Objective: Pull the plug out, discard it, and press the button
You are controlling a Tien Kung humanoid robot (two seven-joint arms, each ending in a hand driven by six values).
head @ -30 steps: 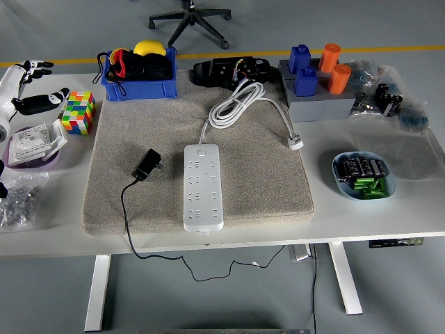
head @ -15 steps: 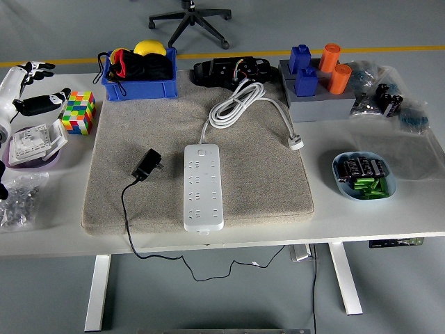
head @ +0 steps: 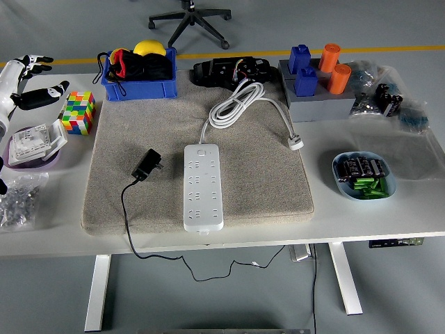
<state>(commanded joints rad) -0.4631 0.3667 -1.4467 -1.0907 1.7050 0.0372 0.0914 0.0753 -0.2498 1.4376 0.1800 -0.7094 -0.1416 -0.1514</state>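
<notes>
Up a little goes my left hand [head: 31, 87], fingers spread and holding nothing, at the upper left. Black plug [head: 147, 164] already lies loose mid-left. Power strip [head: 203, 186] runs top to bottom, button [head: 201, 148] farthest up.

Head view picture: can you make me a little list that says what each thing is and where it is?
power strip: white, lying on the grey mat, nothing plugged in
black plug: on the mat left of the strip, its cable running off the near edge
left hand: raised at the table's left edge, fingers spread, holding nothing
right hand: not in view
colour cube: beside the left hand
blue bin: on the mat's back left corner
</notes>
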